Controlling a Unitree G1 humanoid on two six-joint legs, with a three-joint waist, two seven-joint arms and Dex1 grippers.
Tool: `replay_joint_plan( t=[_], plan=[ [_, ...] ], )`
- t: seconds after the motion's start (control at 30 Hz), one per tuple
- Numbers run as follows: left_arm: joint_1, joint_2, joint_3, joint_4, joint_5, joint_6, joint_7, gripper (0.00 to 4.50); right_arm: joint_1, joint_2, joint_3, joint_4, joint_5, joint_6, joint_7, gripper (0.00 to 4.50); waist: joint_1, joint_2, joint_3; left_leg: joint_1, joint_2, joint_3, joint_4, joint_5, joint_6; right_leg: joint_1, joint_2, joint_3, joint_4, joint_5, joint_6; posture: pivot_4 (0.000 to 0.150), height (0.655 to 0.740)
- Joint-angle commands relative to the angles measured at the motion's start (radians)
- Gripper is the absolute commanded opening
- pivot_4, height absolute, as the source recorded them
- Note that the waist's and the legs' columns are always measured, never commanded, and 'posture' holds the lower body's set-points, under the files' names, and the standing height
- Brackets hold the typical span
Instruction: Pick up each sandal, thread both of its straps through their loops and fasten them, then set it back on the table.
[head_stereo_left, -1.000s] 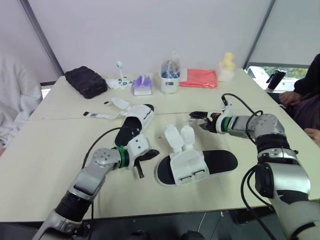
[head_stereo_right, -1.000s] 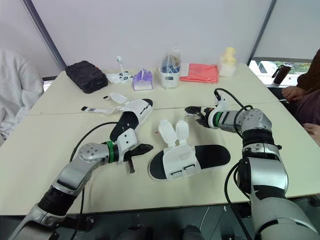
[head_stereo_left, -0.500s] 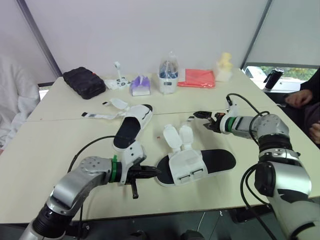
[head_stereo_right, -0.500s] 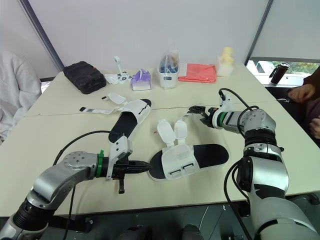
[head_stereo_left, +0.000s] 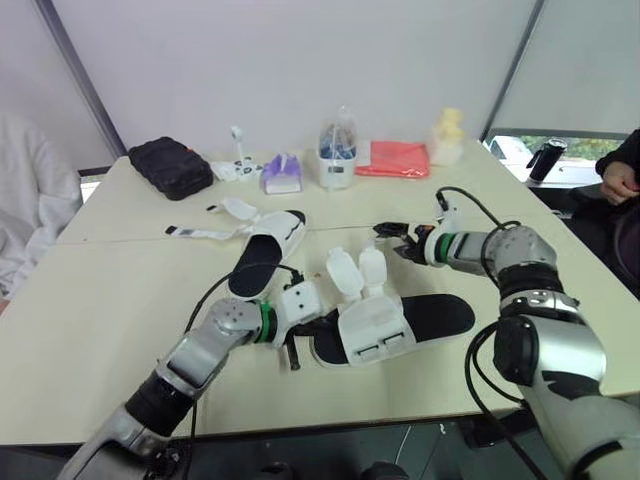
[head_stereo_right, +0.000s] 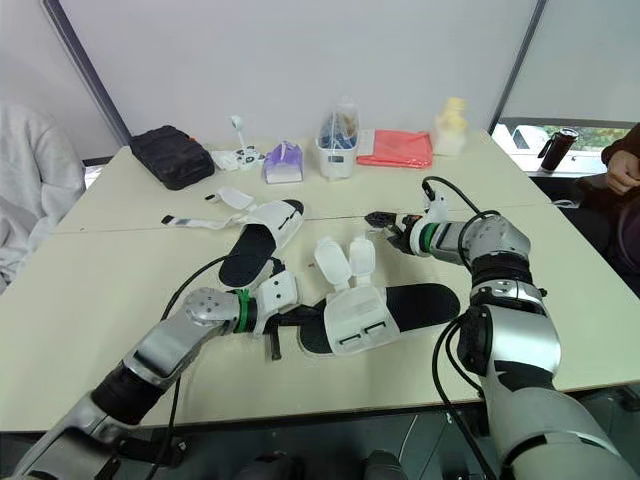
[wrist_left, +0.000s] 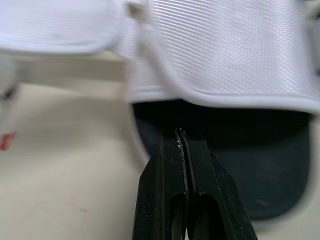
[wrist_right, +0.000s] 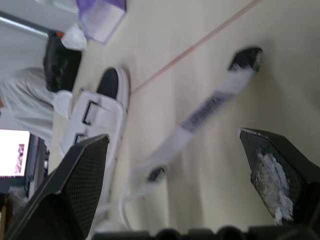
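The near sandal (head_stereo_left: 392, 325) lies mid-table, black sole, white upper, its two wide strap flaps (head_stereo_left: 356, 272) folded open. My left gripper (head_stereo_left: 318, 322) is shut with nothing held, its tips (wrist_left: 180, 132) at the black toe edge under the white upper (wrist_left: 225, 55). The second sandal (head_stereo_left: 266, 250) lies further back, its thin straps (head_stereo_left: 200, 232) spread out to the left. My right gripper (head_stereo_left: 395, 233) hovers open behind the near sandal. In the right wrist view a thin white strap with a black tip (wrist_right: 210, 107) lies on the table between its spread fingers (wrist_right: 75, 185).
Along the back edge stand a black case (head_stereo_left: 173, 163), a white gadget (head_stereo_left: 238, 165), a purple tissue pack (head_stereo_left: 283, 172), a clear container (head_stereo_left: 340, 155), a red cloth (head_stereo_left: 392, 158) and a yellow figure (head_stereo_left: 447, 135). A person's hand (head_stereo_left: 620, 185) is at the far right.
My left arm swung forward and its shut gripper moved up against the near sandal's toe. The right gripper shifted slightly left. The person's hand at the right drew back.
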Motion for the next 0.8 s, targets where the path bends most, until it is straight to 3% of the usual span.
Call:
replay_joint_plan(
  t=[0.03,0.17,0.27,0.37,0.5,0.63,0.8],
  plan=[
    [0.009,-0.002,0.007,0.021,0.036,-0.024,0.005,0.01,-0.045,0.020,-0.047,0.041,0.004,-0.028,0.012,4.50,-0.002,0.000,0.000,0.000,0.000,0.000,0.000,0.000,0.000,0.000,0.000,0.000,0.000,0.000,0.000,0.150,0.7400],
    [0.023,0.000,0.008,0.008,0.045,-0.038,-0.006,0.01,-0.068,0.037,-0.077,0.103,-0.003,-0.043,0.001,4.50,-0.003,0.000,0.000,0.001,0.000,0.000,-0.001,0.000,0.000,0.000,0.000,0.000,0.000,0.000,0.000,0.150,0.7400],
    [0.029,0.000,0.010,-0.001,0.048,-0.039,-0.010,0.00,-0.084,0.058,-0.093,0.140,-0.012,-0.077,-0.003,3.68,-0.005,0.000,0.000,0.001,0.000,0.000,0.000,0.000,0.000,0.000,0.000,0.000,0.000,0.000,0.000,0.150,0.7400],
    [0.035,-0.002,0.012,-0.014,0.051,-0.034,-0.013,0.00,-0.098,0.069,-0.116,0.166,-0.011,-0.098,-0.001,2.31,-0.005,0.000,0.000,0.001,0.000,0.000,-0.001,0.000,0.000,0.000,0.000,0.000,0.000,0.000,0.000,0.150,0.7400],
    [0.043,0.000,0.020,-0.018,0.054,-0.032,-0.014,0.00,-0.115,0.070,-0.118,0.190,-0.030,-0.106,0.009,0.17,-0.005,0.000,0.000,0.001,0.000,0.000,-0.001,0.000,0.000,0.000,0.000,0.001,0.000,0.000,0.000,0.150,0.7400],
    [0.047,0.002,0.028,-0.015,0.057,-0.034,-0.013,0.00,-0.127,0.059,-0.116,0.205,-0.049,-0.116,0.019,0.07,-0.006,0.000,0.000,0.001,0.000,0.000,-0.001,0.000,0.000,0.000,0.000,0.001,0.000,0.000,0.000,0.150,0.7400],
    [0.046,0.003,0.040,-0.003,0.065,-0.047,-0.007,0.00,-0.128,0.049,-0.014,0.142,-0.132,-0.136,0.202,0.07,-0.007,0.000,0.000,0.001,0.000,0.000,-0.001,0.000,0.000,-0.001,0.000,0.000,0.000,0.000,0.000,0.150,0.7400]
  ],
)
